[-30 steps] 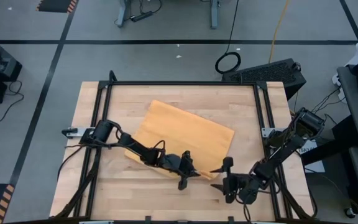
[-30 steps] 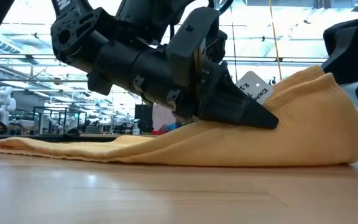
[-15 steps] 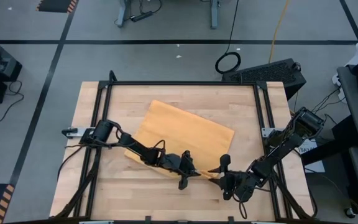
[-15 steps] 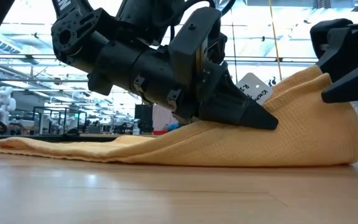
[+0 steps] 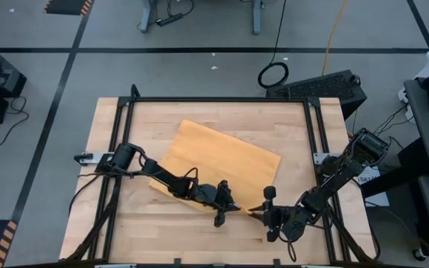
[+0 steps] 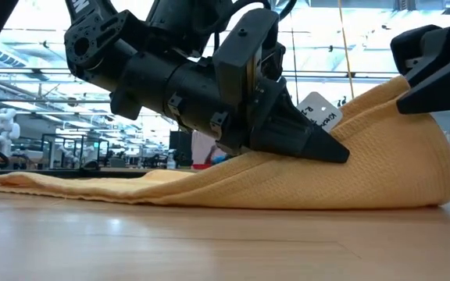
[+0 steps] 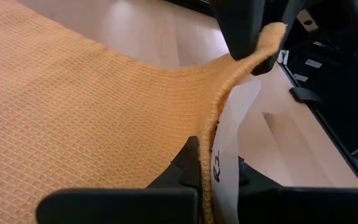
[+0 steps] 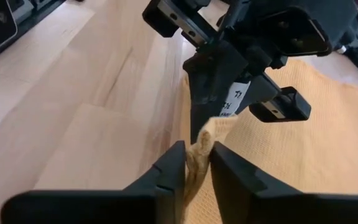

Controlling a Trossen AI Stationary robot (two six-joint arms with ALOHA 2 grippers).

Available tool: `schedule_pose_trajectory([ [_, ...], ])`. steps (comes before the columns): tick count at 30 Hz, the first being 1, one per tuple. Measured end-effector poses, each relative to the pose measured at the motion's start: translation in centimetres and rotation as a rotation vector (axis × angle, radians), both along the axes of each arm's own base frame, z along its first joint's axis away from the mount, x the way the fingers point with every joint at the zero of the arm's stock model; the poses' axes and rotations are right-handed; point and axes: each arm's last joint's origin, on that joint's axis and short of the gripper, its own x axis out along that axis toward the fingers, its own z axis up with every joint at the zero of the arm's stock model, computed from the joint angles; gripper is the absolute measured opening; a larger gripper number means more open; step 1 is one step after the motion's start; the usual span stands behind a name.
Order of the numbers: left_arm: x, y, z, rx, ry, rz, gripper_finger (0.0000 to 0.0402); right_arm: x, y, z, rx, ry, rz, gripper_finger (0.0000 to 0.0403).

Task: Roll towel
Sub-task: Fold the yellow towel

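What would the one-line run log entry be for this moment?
task: roll towel | left end effector: shut on towel edge at white tag | right end effector: shut on towel corner | towel: near edge lifted, rest flat

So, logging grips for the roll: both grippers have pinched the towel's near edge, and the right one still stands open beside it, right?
Not quite. The right gripper is shut on the towel, as the right wrist view shows; the left gripper is pinching the edge too.
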Motion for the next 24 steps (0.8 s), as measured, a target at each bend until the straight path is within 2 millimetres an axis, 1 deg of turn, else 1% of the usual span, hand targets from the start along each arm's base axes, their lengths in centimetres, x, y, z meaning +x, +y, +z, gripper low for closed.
schedule_pose_trajectory([
  [3,0.0,0.0,0.0,0.007,-0.003,0.018,0.0012,0.0,0.0,0.0,0.016,0.008,0.009,0.0027],
  [4,0.0,0.1,0.0,0.011,-0.004,0.03,0.0015,0.0,0.0,0.0,0.017,0.008,0.009,0.0016],
  [6,0.0,0.0,0.0,0.019,-0.007,0.04,0.0029,0.0,0.0,0.0,0.017,0.009,0.008,0.0007],
  [8,0.0,-0.1,0.0,0.037,-0.011,0.031,0.0054,0.0,0.0,0.0,0.027,0.008,0.003,0.0008],
  [11,-0.2,-0.7,0.0,0.046,-0.01,0.0,0.0106,0.0,0.0,-0.1,0.041,0.01,-0.008,0.0006],
  [14,-0.9,-1.4,0.2,0.071,0.071,-0.061,0.0164,-0.1,-0.1,-0.2,0.043,0.016,-0.024,0.0003],
  [16,-1.8,-1.8,0.7,0.103,0.171,-0.082,0.0198,-0.2,-0.1,-0.2,0.042,0.013,-0.042,0.0003],
  [19,-3.7,-2.3,2.2,0.164,0.33,-0.109,0.0231,-0.3,-0.3,0.0,0.046,0.015,-0.049,0.0002],
  [21,-5.3,-2.7,3.6,0.226,0.414,-0.111,0.0241,-0.4,-0.4,0.2,0.048,0.022,-0.057,0.0001],
  [24,-8.2,-3.3,5.3,0.373,0.541,-0.067,0.0241,-0.8,-0.8,0.7,0.042,0.023,-0.091,0.0001],
])
